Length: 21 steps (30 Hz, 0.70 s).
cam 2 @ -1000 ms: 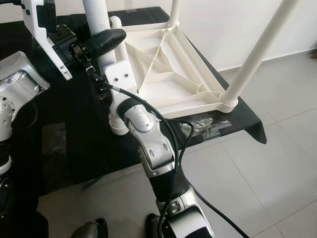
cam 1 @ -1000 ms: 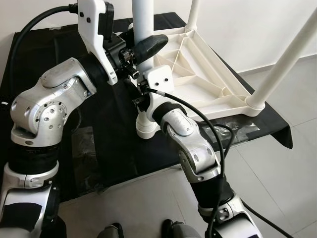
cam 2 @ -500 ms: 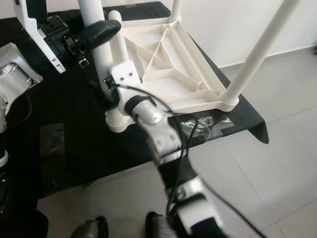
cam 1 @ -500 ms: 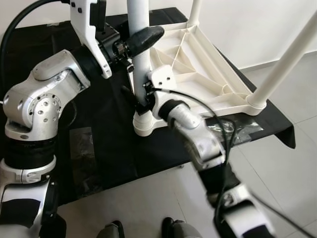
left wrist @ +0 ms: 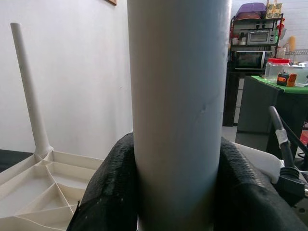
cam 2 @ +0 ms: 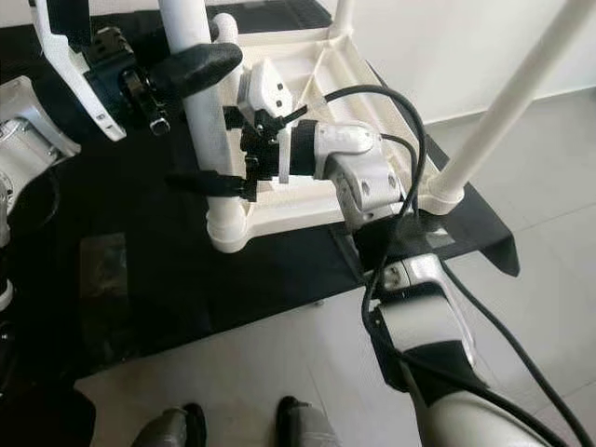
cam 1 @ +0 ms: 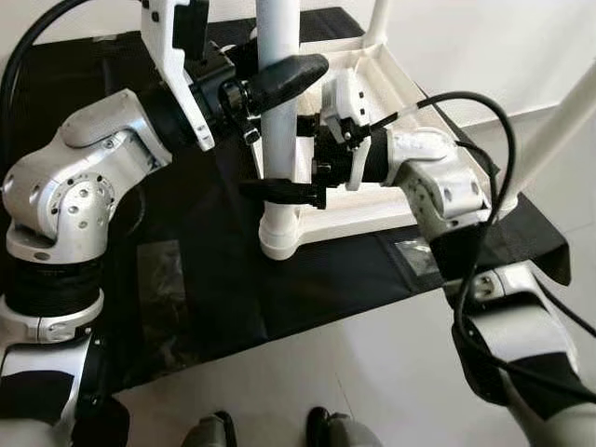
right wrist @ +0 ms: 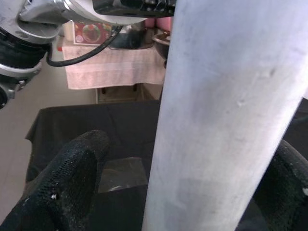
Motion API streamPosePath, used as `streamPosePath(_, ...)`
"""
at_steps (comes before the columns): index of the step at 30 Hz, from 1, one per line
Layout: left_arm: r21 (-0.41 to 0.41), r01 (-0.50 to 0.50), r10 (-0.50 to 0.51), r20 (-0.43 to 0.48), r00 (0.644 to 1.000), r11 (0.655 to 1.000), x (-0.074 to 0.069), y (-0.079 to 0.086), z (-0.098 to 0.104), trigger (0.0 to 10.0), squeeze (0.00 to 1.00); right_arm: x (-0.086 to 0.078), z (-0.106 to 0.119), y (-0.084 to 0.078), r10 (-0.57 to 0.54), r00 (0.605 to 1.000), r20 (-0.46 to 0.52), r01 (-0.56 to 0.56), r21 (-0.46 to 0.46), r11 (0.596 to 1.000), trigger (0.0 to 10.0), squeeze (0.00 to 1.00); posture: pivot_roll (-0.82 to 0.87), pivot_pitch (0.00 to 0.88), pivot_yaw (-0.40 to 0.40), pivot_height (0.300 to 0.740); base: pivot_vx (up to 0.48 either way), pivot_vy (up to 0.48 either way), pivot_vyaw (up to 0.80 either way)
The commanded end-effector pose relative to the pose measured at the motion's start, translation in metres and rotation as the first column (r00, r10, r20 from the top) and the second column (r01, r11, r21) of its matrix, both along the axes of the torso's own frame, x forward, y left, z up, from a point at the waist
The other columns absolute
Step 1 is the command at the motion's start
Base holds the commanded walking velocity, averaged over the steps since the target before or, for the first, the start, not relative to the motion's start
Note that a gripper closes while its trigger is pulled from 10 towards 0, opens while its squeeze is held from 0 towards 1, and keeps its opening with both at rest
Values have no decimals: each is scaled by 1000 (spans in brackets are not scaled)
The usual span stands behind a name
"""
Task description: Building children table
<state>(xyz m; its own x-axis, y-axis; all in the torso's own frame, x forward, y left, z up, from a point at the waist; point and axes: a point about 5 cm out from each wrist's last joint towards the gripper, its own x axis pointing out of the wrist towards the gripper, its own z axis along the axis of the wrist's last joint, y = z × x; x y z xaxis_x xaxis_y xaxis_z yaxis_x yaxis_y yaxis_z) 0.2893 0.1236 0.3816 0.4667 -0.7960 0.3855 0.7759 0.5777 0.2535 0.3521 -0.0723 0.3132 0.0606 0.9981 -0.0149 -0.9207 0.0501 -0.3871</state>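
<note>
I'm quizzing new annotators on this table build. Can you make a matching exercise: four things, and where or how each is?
1. left hand
2. right hand
3. tabletop
4. black cloth

A. spread beneath the table
B. upside down, ribs facing up
C. clamped high on the near leg
D. around the near leg, lower down

Pairs: 1-C, 2-D, 3-B, 4-A

Silver jointed arms — black cables, white wrist housings, black textured fingers (left wrist: pixel 110 192).
</note>
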Motion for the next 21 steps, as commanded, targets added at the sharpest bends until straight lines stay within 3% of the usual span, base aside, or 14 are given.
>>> streamPosePath(1, 43, -8, 10, -43, 999, 999, 3, 0, -9, 0, 0, -2, 6, 0, 27, 999, 20, -28, 19, 999, 10000, 0, -42, 216, -31, 740, 0, 0, 0)
streamPosePath(2, 48, -4, 6, -42, 999, 999, 2, -1, -9, 0, 0, 1, 7, -2, 59, 998, 20, -59, -11, 998, 0, 0, -34, 218, -29, 740, 0, 0, 0)
streamPosePath(10, 62, 8, -5, -37, 999, 998, -1, -3, -9, 0, 0, 5, 2, -4, 175, 985, -8, -175, -70, 982, 0, 0, -30, 216, -29, 740, 0, 0, 0)
streamPosePath(16, 62, 15, -12, -39, 999, 998, -1, -2, -10, 118, 0, 8, -1, -6, 154, 988, -11, -155, -54, 986, 0, 0, -36, 211, -32, 740, 0, 0, 0)
streamPosePath(17, 62, 17, -14, -39, 999, 998, -1, -1, -10, 3294, 1000, 9, -2, -6, 136, 991, -10, -136, -36, 990, 0, 0, -39, 210, -32, 740, 0, 0, 0)
streamPosePath(18, 52, 6, -4, -38, 999, 999, 0, 0, -10, 10000, 1000, 11, -3, -5, 88, 996, -10, -88, -11, 996, 0, 0, -46, 211, -35, 740, 0, 0, 0)
streamPosePath(21, 31, -34, 35, -39, 999, 999, 3, 3, -9, 10000, 1000, 14, -7, -4, 16, 1000, -16, -16, 22, 1000, 0, 0, -52, 214, -40, 740, 0, 0, 0)
